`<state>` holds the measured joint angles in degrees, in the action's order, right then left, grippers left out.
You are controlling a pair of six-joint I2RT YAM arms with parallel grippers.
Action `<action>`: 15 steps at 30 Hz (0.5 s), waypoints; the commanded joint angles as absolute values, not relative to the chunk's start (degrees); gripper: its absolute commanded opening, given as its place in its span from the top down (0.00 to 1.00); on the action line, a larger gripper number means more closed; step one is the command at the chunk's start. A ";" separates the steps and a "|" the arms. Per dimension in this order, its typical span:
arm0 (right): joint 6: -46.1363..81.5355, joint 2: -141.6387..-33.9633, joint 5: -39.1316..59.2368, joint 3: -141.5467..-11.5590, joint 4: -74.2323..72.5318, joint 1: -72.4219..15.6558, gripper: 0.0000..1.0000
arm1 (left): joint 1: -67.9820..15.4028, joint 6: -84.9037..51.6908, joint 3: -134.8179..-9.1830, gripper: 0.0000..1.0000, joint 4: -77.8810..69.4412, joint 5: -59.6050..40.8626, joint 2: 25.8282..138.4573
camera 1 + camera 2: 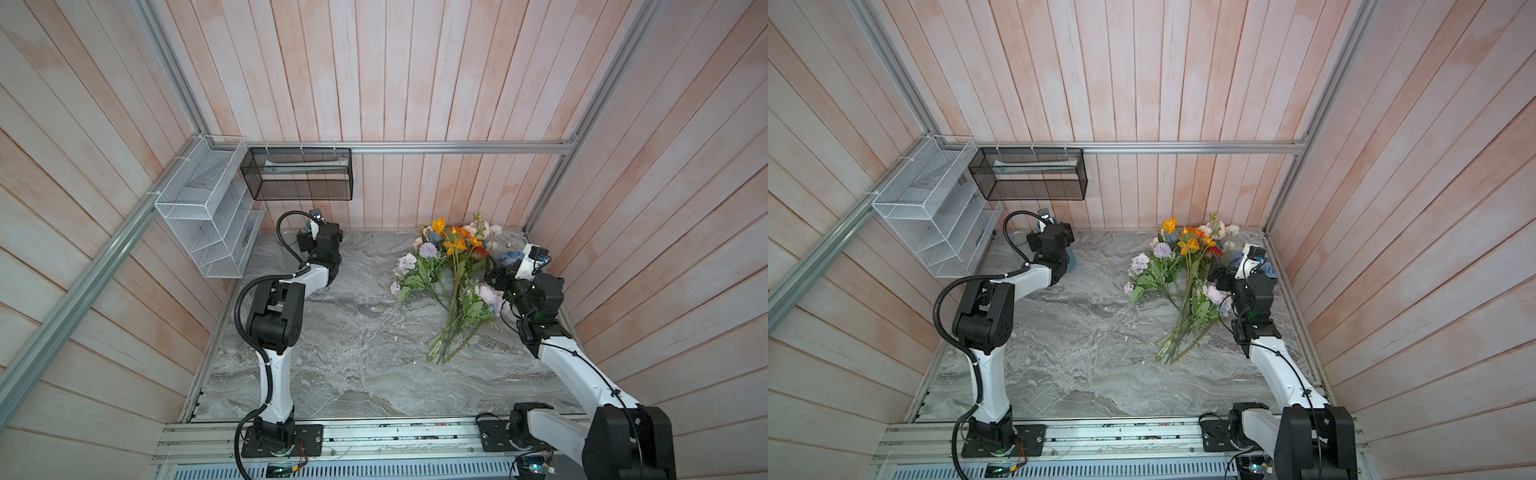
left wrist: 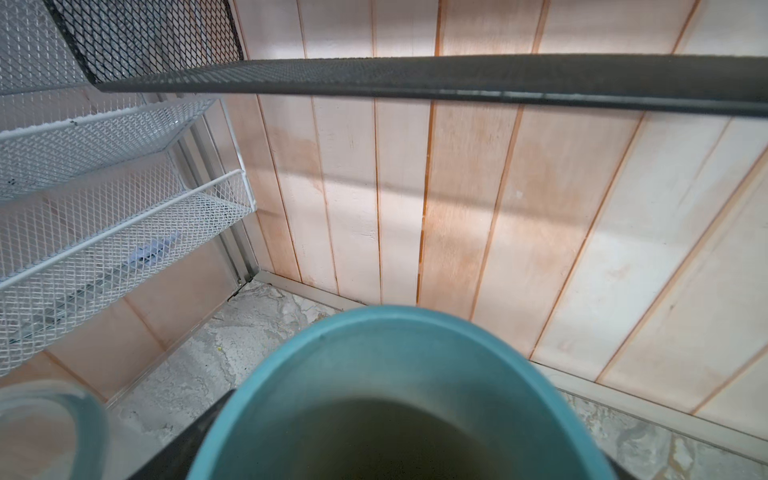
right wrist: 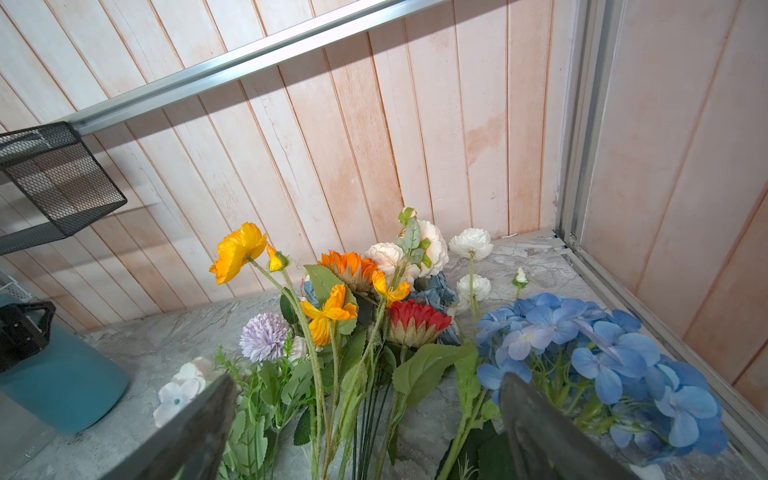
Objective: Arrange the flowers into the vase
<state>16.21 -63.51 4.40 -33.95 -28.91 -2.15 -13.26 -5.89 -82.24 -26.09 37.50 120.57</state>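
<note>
Crowding the right wall (image 1: 631,257), flowers (image 1: 454,266), vase (image 2: 365,332) back left, open tabletop (image 1: 353,340) between.

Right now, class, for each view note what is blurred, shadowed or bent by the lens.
Left wrist view: the teal vase fills the foreground, soft; right wrist view: the right gripper blurs dark, the flowers are sharp, a rail shadow crosses the wall; both top views: the planks splay.

place: robot lab cell | signs: aluminium frame (image 1: 457,147), plank walls (image 1: 395,75) (pale pink), marble-look tabletop (image 1: 353,353), arms (image 1: 277,374) bolted to rail (image 1: 395,434)
</note>
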 commanded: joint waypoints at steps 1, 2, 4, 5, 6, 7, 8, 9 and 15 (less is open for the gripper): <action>14.84 -63.00 3.20 -33.44 -30.09 -2.84 0.02 | -12.97 -7.22 -82.97 0.00 -24.43 38.30 122.31; 14.61 -63.10 3.15 -33.54 -30.05 -2.96 0.02 | -12.92 -6.87 -82.97 0.00 -24.64 38.51 122.63; 14.28 -63.13 2.99 -33.61 -29.97 -3.05 0.02 | -12.92 -6.44 -83.23 0.02 -24.88 38.49 123.17; 14.24 -63.13 2.87 -33.59 -29.92 -3.08 0.02 | -12.91 -6.20 -83.22 0.04 -25.19 38.33 123.22; 14.15 -63.14 2.71 -33.57 -29.86 -3.22 0.02 | -12.99 -5.86 -83.00 0.08 -25.67 38.12 123.31; 14.13 -63.09 2.59 -33.57 -29.87 -3.17 0.02 | -13.06 -5.37 -82.84 0.13 -26.28 37.98 123.40; 14.06 -63.02 2.47 -33.58 -29.90 -3.29 0.02 | -13.25 -4.80 -82.59 0.18 -27.12 37.88 123.43; 14.05 -62.92 2.40 -33.57 -29.88 -3.28 0.02 | -13.37 -4.80 -82.54 0.20 -27.86 37.86 123.52; 13.61 -62.52 1.94 -33.49 -29.87 -3.59 0.02 | -15.13 2.24 -82.31 0.37 -31.77 37.49 124.43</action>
